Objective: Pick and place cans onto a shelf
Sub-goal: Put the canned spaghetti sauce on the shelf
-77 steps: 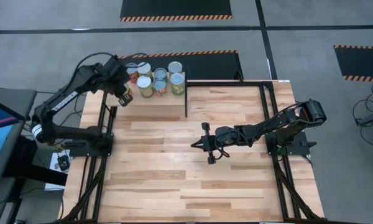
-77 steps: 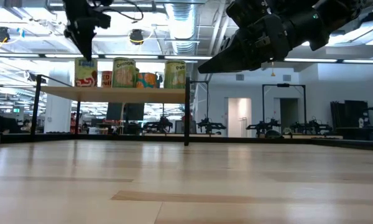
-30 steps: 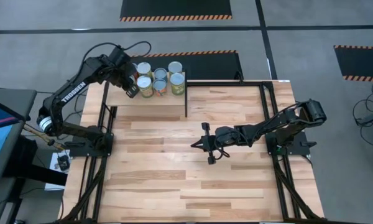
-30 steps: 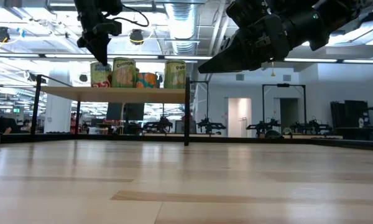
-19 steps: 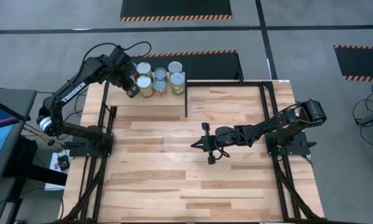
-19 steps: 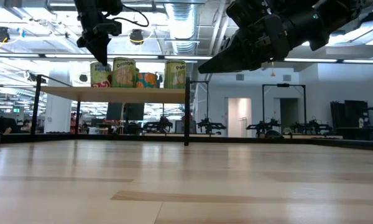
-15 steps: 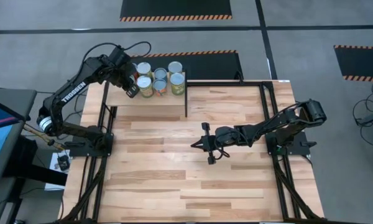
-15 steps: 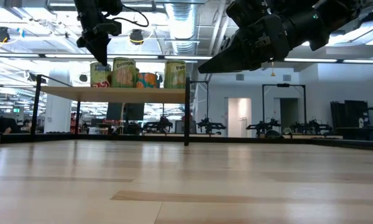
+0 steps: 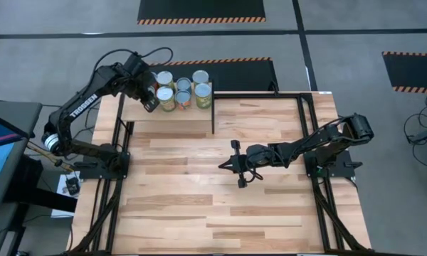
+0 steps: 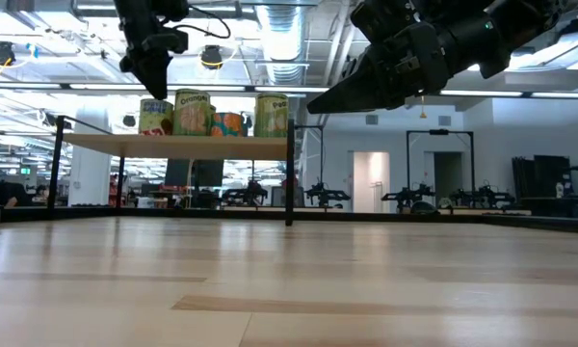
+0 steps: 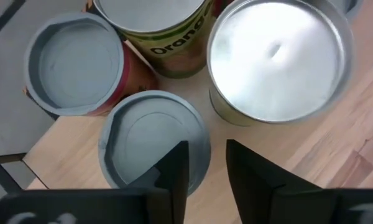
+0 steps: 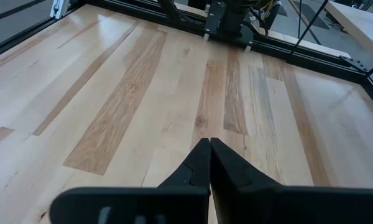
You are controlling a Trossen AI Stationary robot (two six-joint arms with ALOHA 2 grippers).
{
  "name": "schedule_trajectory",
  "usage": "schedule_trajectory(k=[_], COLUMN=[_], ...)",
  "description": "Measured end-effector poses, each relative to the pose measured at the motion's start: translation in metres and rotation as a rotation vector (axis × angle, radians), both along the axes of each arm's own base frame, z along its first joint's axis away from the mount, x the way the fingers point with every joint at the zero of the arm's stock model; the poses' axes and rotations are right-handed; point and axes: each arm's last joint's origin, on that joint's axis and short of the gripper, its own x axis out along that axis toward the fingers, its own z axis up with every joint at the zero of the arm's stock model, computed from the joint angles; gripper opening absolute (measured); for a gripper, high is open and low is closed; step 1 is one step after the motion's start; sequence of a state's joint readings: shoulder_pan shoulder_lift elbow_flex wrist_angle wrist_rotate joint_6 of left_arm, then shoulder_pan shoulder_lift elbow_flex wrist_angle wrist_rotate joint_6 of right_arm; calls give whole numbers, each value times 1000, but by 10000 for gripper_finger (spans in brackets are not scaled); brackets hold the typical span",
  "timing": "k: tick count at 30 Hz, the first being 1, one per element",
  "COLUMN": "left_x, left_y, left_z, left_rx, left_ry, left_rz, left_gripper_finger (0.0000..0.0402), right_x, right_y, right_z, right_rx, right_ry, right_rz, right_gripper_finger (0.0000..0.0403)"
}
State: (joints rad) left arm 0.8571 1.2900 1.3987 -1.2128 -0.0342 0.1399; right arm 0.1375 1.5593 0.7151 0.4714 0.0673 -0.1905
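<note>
Several cans point(image 9: 183, 91) stand in a cluster on the pale plywood shelf point(image 9: 178, 119) at the table's far left. My left gripper point(image 11: 207, 149) points down over the cluster's left side. It is slightly open, with one finger on each side of the rim of a grey-lidded can point(image 11: 149, 140). That can stands on the shelf point(image 10: 156, 118) under the gripper point(image 10: 157, 89). My right gripper point(image 12: 209, 142) is shut and empty, held above the middle of the table point(image 9: 231, 163). My left gripper comes from above, pointing down. One finger point(image 11: 174, 171) is over the can's lid and the other point(image 11: 252, 177) is outside its wall, with the rim point(image 11: 206, 142) in the gap. I cannot tell whether the fingers touch it. The can stands upright on the shelf.
A taller can with a shiny lid point(image 11: 276, 59) and an orange-labelled can point(image 11: 168, 43) stand close beside the fingers. A black frame post point(image 9: 213, 114) marks the shelf's right end. The planked tabletop point(image 9: 220, 213) stretches out in front of the shelf.
My left gripper has been opening in the last second. Before that, my left gripper went right along the shelf toward the other cans. The can below it went the same way and now stands against the cluster.
</note>
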Motion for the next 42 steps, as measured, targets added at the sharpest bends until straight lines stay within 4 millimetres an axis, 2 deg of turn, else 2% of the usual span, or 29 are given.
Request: schedule_trajectory(k=[9,13,20,27,42], left_x=[-12,-14,-4,2,4], left_y=[-18,-16,-3,5,5], left_z=[16,14,4,-3,-3], left_rx=[105,140,131,116,90], left_ry=[3,89,149,175,116], left_rz=[-27,14,-17,-18,-33], left_gripper_finger=[83,58,4,4,4], right_x=[0,0,0,0,0], right_y=[0,0,2,2,2], right_z=[0,0,0,0,0], right_rx=[0,0,6,2,2], right_ry=[0,-1,0,-1,-1], right_rz=[0,0,4,7,12], right_gripper_finger=[18,19,18,21,21])
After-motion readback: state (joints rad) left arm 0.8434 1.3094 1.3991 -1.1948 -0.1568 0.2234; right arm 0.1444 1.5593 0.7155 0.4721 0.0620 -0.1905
